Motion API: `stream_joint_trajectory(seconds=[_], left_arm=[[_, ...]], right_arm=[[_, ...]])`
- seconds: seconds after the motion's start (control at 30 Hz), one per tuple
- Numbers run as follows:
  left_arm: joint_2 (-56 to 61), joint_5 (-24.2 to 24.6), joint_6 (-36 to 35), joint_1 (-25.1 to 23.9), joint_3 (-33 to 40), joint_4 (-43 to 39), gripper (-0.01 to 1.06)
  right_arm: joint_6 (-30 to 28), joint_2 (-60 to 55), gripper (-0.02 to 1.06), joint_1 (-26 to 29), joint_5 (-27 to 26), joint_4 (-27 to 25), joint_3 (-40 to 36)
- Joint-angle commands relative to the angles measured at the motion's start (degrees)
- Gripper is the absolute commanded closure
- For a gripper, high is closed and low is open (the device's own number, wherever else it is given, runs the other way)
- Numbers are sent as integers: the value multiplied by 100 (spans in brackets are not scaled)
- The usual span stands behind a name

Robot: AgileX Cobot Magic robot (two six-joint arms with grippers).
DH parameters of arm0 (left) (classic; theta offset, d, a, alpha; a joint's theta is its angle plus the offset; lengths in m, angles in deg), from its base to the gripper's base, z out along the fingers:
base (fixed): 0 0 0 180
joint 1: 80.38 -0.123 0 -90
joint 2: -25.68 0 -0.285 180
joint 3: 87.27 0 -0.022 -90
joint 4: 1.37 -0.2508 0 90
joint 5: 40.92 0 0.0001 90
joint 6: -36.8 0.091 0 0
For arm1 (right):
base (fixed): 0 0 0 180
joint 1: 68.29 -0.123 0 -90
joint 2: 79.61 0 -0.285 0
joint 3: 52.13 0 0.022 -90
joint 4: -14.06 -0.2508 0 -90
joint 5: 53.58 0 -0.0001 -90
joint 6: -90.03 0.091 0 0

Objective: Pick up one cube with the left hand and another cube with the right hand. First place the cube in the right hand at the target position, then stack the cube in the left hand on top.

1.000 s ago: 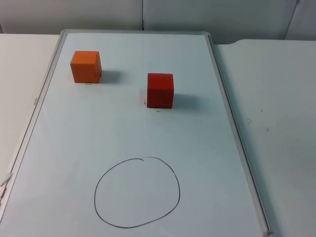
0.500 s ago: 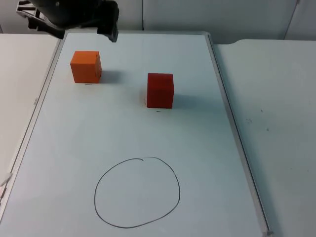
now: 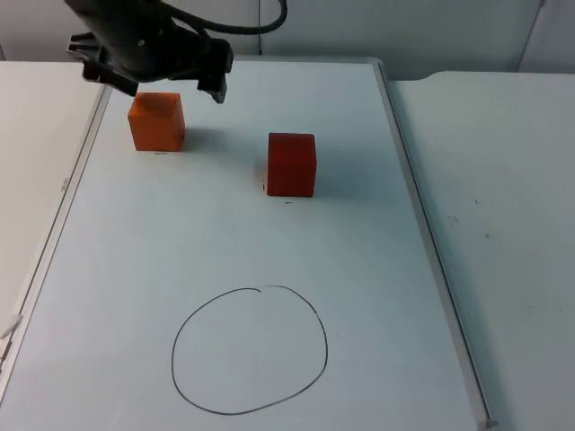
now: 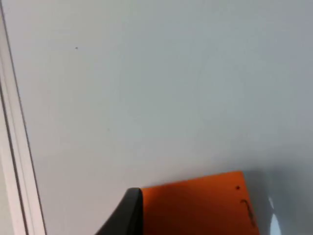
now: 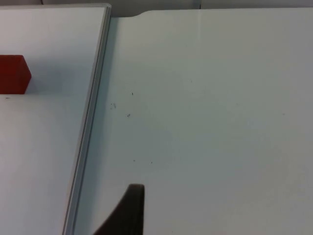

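You've got a whiteboard (image 3: 377,269) on the white table. The left gripper (image 3: 157,85) hangs right over the orange cube (image 3: 156,121), can't tell how wide. Red cube (image 3: 291,164) sits apart, circle (image 3: 250,350) nearer you.

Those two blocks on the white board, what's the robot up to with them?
The left gripper is above the orange cube, near the far left of the whiteboard; it seems about to pick it up. The red cube sits untouched nearer the middle. The right arm waits off to the side; its wrist view looks over the white table beside the board. The hand-drawn circle, likely the spot for stacking, has nothing in it yet.
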Motion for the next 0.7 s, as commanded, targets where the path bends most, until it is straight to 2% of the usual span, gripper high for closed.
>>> stream_joint_trajectory(seconds=[0.0, 0.13, 0.6, 0.67], left_arm=[[-71, 51, -501, 29, -73, -470, 4], [-213, 40, -825, 29, -73, -945, 4], [-471, -164, -849, 29, -73, -967, 4], [-471, -177, -849, 29, -73, -967, 7]], right_arm=[[19, 16, 0, 36, -48, 9, -27], [19, 16, 0, 36, -48, 9, -27], [19, 16, 0, 36, -48, 9, -27], [19, 16, 0, 36, -48, 9, -27]])
